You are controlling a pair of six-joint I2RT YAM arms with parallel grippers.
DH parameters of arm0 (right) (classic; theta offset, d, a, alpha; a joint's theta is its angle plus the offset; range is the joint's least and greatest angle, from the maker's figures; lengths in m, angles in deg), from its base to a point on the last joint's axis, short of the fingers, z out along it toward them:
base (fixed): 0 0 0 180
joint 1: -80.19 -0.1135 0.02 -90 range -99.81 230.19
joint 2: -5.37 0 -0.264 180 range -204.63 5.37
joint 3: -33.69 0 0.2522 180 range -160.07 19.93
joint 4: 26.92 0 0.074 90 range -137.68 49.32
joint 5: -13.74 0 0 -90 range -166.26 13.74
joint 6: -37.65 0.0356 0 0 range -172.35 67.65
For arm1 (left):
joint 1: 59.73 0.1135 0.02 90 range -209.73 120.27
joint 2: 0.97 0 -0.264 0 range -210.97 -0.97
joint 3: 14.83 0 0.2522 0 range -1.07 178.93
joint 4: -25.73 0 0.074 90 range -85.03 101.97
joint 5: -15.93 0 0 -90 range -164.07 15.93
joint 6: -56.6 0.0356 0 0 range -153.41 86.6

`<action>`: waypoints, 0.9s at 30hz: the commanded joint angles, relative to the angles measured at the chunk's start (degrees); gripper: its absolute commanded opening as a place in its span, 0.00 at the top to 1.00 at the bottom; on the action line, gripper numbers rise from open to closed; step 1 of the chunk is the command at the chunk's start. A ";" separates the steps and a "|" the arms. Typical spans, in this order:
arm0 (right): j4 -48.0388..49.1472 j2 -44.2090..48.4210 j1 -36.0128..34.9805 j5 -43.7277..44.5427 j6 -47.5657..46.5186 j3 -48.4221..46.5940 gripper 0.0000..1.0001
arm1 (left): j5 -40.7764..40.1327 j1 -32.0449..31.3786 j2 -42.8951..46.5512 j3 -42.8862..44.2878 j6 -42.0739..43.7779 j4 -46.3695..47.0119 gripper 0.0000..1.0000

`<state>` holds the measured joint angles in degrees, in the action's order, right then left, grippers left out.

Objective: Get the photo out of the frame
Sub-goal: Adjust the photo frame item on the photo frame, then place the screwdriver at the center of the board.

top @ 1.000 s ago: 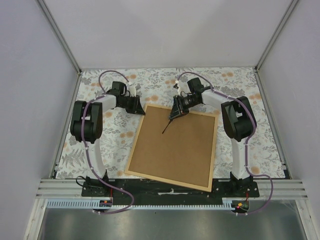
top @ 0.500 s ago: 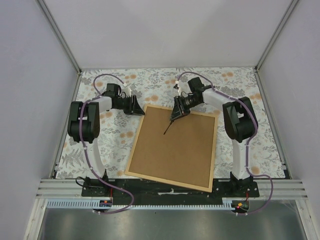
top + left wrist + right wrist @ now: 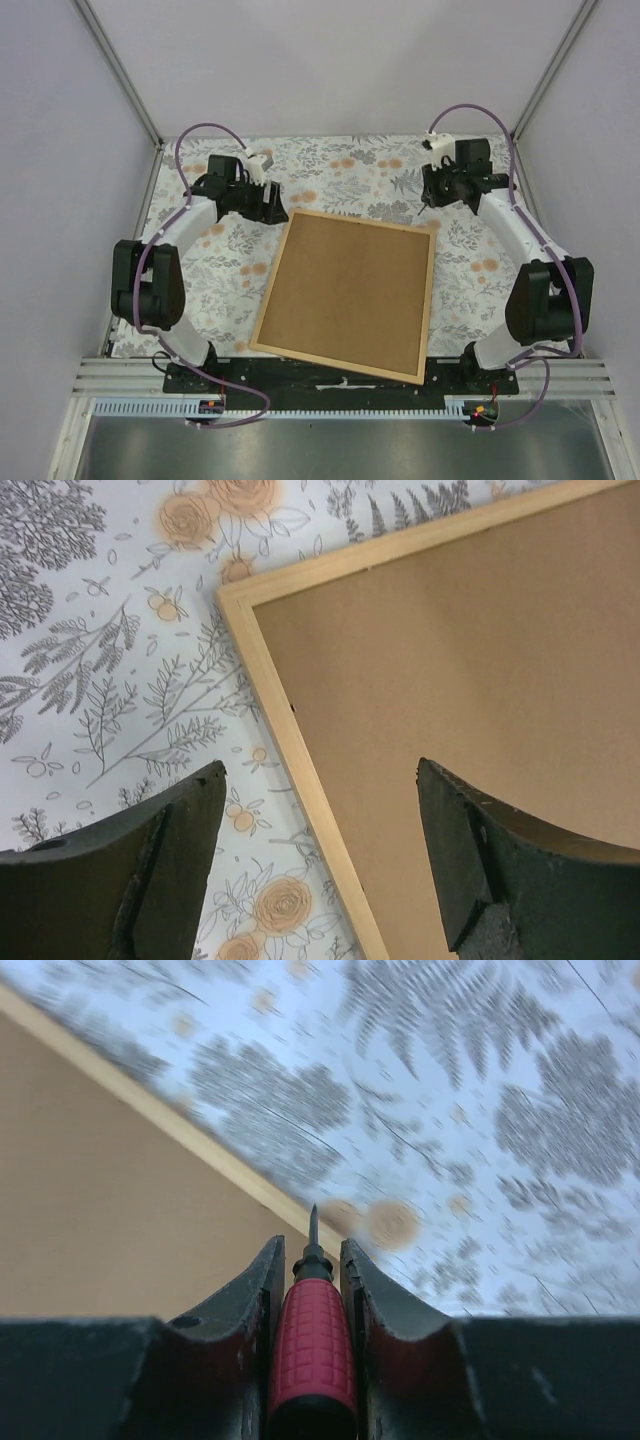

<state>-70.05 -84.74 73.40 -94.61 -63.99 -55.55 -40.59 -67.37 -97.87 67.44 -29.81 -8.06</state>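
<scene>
The frame (image 3: 270, 300) lies back-up in the middle of the table, showing its brown board (image 3: 350, 295) inside thin tan wooden strips. The photo is hidden under that board. My left gripper (image 3: 274, 213) hovers open over the frame's far left corner. In the left wrist view its fingers (image 3: 170, 860) straddle the left wooden strip (image 3: 300, 750), near the corner (image 3: 235, 595), with nothing between them. My right gripper (image 3: 432, 196) is off the frame's far right corner. In the right wrist view this gripper (image 3: 312, 1250) is shut on a red-handled screwdriver (image 3: 312, 1345), its tip pointing past the frame's edge (image 3: 180, 1125).
A floral tablecloth (image 3: 340, 165) covers the table around the frame. Enclosure walls with metal posts (image 3: 125, 90) stand at the back and sides. The arms' base rail (image 3: 320, 375) runs along the near edge, close to the frame's near side.
My right arm has swung off the board to the far right, taking the screwdriver with it. My left gripper has opened wide and shifted slightly back.
</scene>
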 commanded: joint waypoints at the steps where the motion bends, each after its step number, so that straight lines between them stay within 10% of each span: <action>1: 5.47 -0.68 3.61 17.28 -7.17 5.35 1.00 | -7.89 -1.68 4.96 -2.33 6.68 -4.30 0.17; 13: -33.81 -1.47 11.09 11.49 -20.16 -4.15 1.00 | -9.48 -1.76 16.65 -6.99 12.22 -12.05 0.16; 27: -38.32 -31.78 14.08 10.61 -17.47 -26.62 0.99 | -9.74 -2.56 22.10 -9.09 14.42 -15.65 0.16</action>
<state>-108.97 -111.16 87.19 -83.90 -84.39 -73.23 -50.06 -69.42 -79.64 58.96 -18.09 -22.81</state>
